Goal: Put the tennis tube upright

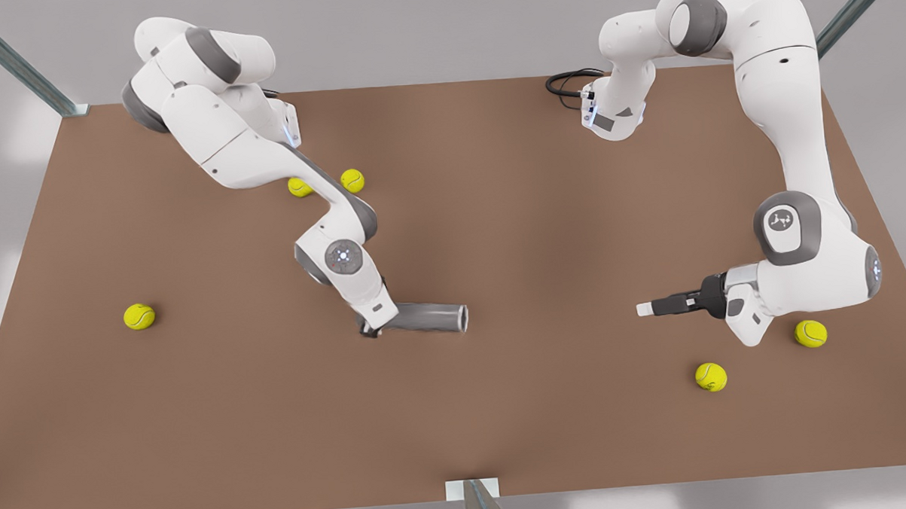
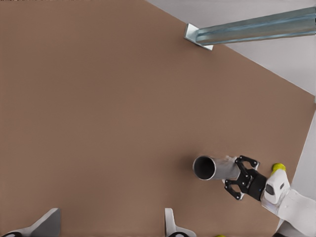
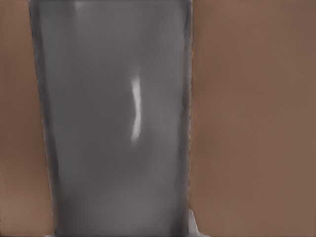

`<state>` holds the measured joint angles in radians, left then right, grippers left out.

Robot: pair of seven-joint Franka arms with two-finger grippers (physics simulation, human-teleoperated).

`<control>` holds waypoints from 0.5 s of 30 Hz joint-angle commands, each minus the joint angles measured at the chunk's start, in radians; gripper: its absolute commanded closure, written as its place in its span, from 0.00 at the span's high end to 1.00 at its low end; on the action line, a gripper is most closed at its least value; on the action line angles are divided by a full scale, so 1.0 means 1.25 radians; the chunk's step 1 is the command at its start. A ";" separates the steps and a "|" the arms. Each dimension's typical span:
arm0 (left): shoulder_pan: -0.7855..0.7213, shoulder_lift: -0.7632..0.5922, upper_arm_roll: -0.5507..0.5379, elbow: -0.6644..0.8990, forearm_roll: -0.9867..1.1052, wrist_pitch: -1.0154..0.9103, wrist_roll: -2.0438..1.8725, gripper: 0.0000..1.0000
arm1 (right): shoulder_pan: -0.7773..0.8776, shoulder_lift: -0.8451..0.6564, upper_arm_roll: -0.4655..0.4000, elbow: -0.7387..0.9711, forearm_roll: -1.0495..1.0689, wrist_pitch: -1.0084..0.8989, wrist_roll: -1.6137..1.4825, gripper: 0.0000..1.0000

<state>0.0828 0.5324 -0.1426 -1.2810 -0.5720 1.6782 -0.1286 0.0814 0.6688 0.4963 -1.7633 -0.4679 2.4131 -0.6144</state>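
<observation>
Brown table (image 1: 503, 403): tennis tube (image 1: 432, 317) in right tool (image 1: 371, 329)

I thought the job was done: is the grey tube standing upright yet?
No, the tennis tube is on its side above the table, the right gripper clamped at one end.

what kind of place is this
Probably a simulated robot test bench: a bare brown table on metal framing, with scattered tennis balls and a grey tennis tube held in a gripper.

Five tennis balls (image 1: 139, 317) on the table (image 1: 504, 418). One tennis tube (image 1: 432, 317), held off the table. Two arms, one tool each.
</observation>
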 commanded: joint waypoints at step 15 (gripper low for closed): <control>-0.021 0.053 -0.038 -0.021 -0.122 0.007 -0.001 1.00 | 0.301 0.110 -0.169 0.226 0.017 -0.027 -0.125 1.00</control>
<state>0.0572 0.6011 -0.1902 -1.3078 -0.6671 1.7053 -0.1304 0.4556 0.8055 0.2853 -1.4803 -0.4422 2.3778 -0.7701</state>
